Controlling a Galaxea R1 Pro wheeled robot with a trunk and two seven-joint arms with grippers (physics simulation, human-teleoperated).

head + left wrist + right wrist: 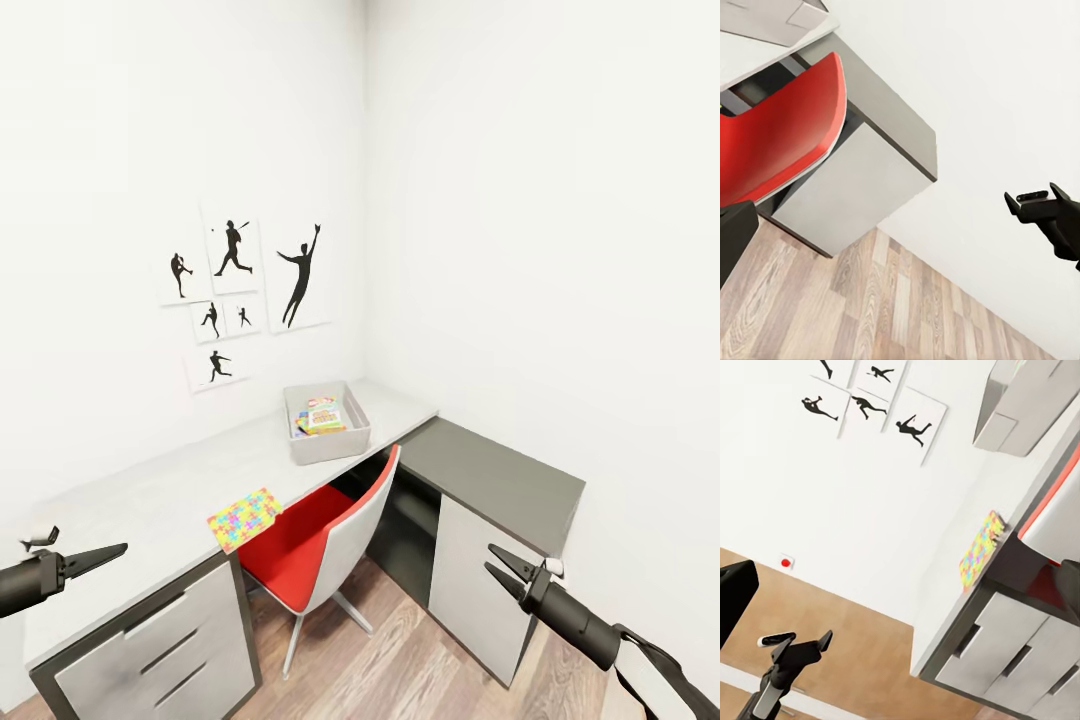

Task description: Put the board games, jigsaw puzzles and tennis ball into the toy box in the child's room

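We note both fingers spread and empty: left gripper, right gripper. One puzzle lies near the surface edge, the toy box well apart.

1. I am in a child's bedroom or study corner of a home, with plain white walls and a wood-plank floor.
2. Black sports silhouette prints hang above the table.
3. A red chair is tucked under the table's front edge.
4. A grey toy box with colourful games sits near the table's far corner.
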